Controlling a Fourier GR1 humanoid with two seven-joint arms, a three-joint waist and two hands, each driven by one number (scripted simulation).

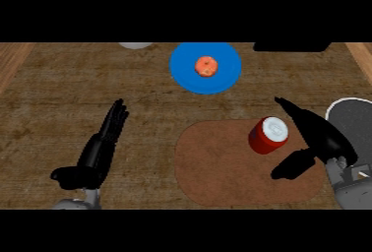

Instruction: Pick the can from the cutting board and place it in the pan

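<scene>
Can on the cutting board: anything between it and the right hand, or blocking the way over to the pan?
Nothing visible. The right hand is open just right of the can, with only bare cutting board between. The pan lies beyond the hand, so only the hand itself stands between them.

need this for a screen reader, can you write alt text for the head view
A red can stands upright on a brown cutting board, with the robot's open right hand just beside it, not yet gripping. A dark pan sits at the right edge, a blue plate holding an orange fruit lies behind, and the open left hand rests at left.
</scene>
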